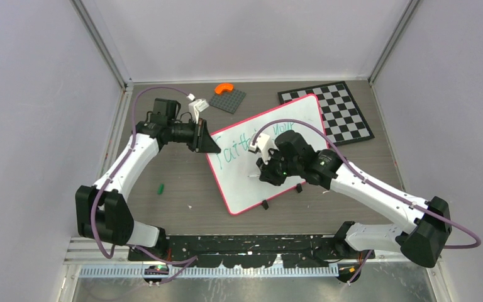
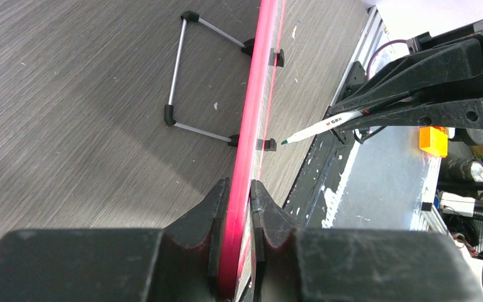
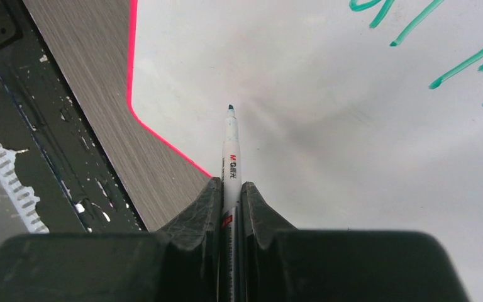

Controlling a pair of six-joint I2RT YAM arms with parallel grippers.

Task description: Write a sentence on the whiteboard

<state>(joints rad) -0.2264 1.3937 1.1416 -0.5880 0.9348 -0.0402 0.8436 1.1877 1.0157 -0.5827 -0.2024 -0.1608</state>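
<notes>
A chessboard [image 1: 336,113] lies near a grey plate [image 1: 233,101] bearing an orange arch [image 1: 224,89].

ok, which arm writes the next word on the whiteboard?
Right. The right gripper is shut on the marker, tip aimed at bare whiteboard below the lettering; the left gripper is clamped on the rim.

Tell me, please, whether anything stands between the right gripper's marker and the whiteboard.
Nothing visible does: the marker in the right gripper points at bare whiteboard, clear of the green lettering.
</notes>
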